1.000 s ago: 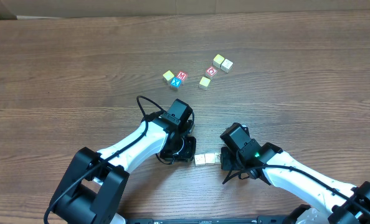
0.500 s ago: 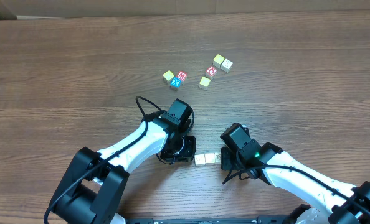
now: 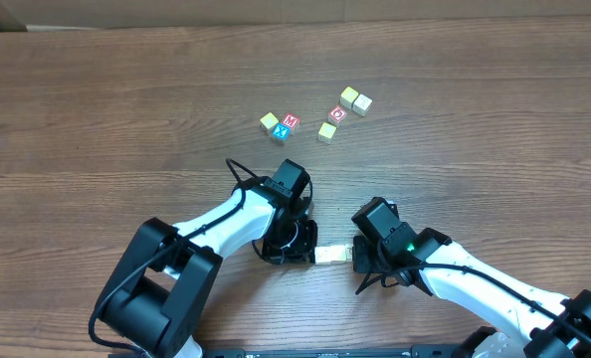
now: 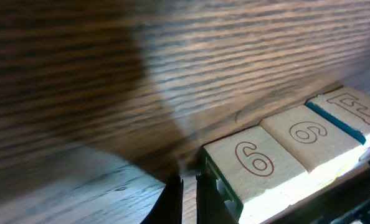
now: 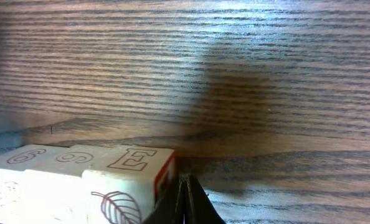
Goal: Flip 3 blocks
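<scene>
Overhead: three blocks (image 3: pixel 332 255) are sitting in a touching row on the table (image 3: pixel 126 99), between both arms. Left gripper (image 4: pixel 186 200) and right gripper (image 5: pixel 185 199) are sitting low at opposite row ends, fingers pressed together, gripping nothing.

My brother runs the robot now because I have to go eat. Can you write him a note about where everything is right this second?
Left gripper: shut, holding nothing, tip right beside the 6 block at one end of the row.
Right gripper: shut, holding nothing, tip right beside the E block at the other end.
Blocks: the row of three blocks lies between the grippers, tops showing 6, 6, E. The red M block and red O block lie far from both arms.
Done: cannot tell whether any block is flipped.
Left: probably all three flips.
</scene>
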{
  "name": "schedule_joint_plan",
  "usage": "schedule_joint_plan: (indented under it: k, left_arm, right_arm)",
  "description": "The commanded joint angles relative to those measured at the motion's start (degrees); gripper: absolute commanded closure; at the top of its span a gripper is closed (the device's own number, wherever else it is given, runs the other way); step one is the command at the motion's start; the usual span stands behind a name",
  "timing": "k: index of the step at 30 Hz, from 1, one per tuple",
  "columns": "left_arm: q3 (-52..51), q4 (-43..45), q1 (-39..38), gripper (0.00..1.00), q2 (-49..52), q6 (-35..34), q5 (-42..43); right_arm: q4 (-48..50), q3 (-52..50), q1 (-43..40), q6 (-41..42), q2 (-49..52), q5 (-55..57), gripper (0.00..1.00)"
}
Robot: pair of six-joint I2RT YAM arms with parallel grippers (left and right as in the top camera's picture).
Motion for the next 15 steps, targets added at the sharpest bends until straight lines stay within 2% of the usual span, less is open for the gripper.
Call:
schedule_joint_plan:
  k: [1, 15]
  left_arm:
    - [-0.3, 1.0, -0.2, 0.96, 2.8, -1.0, -0.6]
    - [-0.3, 1.2, -0.1, 0.96, 2.8, -2.2, -0.7]
  right_arm:
    - [0.2, -0.2, -0.2, -0.2, 0.1, -0.3, 0.96]
    - [0.4, -0.2, -0.2, 0.7, 0.1, -3.6, 0.96]
